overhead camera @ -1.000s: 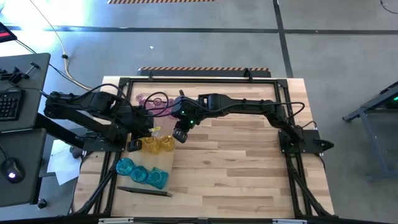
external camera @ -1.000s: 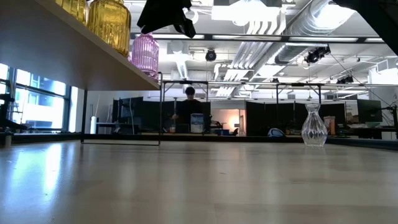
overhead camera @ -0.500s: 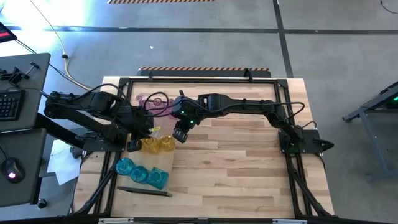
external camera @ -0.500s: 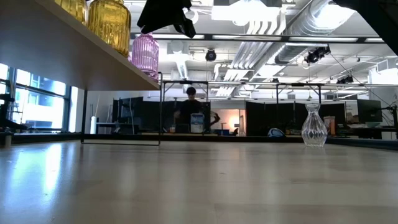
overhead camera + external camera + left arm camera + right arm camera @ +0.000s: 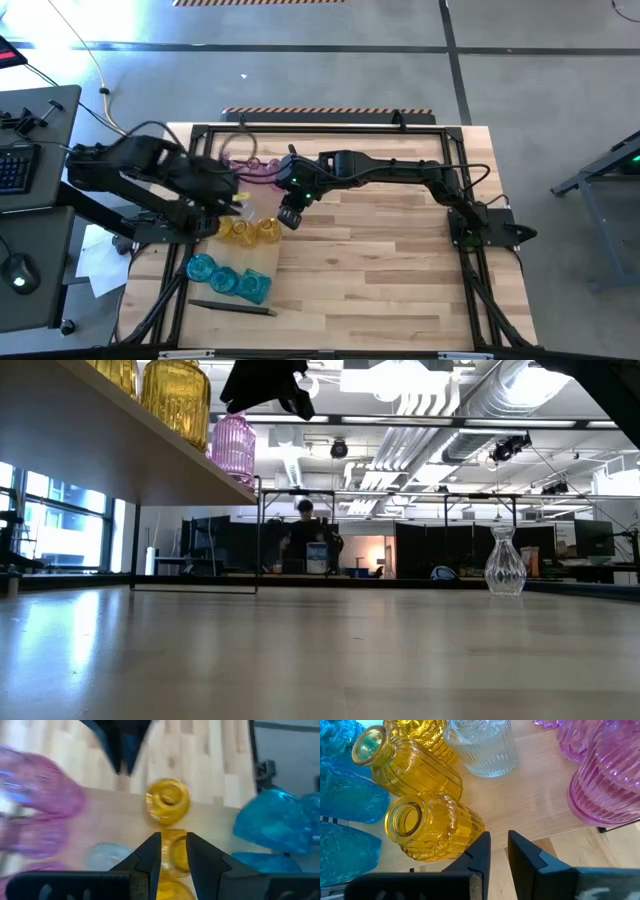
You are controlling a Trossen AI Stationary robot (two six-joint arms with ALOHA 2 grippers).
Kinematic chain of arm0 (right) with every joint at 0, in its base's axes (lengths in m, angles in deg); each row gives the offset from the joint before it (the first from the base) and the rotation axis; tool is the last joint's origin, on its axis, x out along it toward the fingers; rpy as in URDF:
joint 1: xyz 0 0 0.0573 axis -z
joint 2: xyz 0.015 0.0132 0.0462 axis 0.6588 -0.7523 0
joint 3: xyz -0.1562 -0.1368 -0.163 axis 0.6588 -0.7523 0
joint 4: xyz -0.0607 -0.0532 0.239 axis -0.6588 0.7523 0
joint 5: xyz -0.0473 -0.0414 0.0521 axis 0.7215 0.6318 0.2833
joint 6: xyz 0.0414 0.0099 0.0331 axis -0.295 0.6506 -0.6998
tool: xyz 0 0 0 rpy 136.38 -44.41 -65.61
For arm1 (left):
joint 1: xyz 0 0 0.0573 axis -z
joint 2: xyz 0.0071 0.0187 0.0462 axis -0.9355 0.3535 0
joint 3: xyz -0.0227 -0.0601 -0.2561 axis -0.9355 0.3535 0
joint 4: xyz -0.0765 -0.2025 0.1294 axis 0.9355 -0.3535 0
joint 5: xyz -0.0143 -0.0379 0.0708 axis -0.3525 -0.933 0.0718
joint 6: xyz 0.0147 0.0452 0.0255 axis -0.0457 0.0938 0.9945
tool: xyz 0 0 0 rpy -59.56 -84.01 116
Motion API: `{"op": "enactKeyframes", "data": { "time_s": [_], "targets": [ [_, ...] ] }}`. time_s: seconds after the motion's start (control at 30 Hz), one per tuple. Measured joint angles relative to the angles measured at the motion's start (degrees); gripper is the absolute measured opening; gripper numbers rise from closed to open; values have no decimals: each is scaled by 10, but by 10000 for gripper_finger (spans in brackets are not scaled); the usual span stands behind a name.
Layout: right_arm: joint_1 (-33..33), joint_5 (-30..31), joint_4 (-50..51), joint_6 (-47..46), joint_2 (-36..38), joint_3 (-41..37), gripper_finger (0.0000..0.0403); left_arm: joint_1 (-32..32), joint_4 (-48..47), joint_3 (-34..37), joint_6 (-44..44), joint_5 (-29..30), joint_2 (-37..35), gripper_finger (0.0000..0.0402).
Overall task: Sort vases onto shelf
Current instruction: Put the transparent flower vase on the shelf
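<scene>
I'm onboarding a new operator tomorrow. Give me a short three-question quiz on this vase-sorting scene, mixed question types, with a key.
1. True or false: the clear vase standing alone on the table is upright.
2. Which colour are the vases nearest the right gripper? A pink, B yellow, C teal.
3. Fill in: the teal vases sit at the shelf end nearest the ____ arm.

Key: 1 true; 2 B, the yellow vases; 3 left.
</scene>
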Motion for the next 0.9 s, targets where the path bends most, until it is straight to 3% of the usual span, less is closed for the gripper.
{"op": "enactKeyframes", "data": {
  "time_s": [0.2,0.3,0.67,0.9],
  "targets": [
    [-3,58,1,0,0,0,48,0,-78,-108,-1,159,-8,80],
    [-3,81,8,-5,1,0,48,0,-87,-150,-2,204,-33,80],
    [18,200,25,-92,61,0,48,0,-119,-171,-72,234,-198,80],
    [37,206,14,-143,93,0,48,0,-119,-169,-53,244,-308,80]
  ]
}}
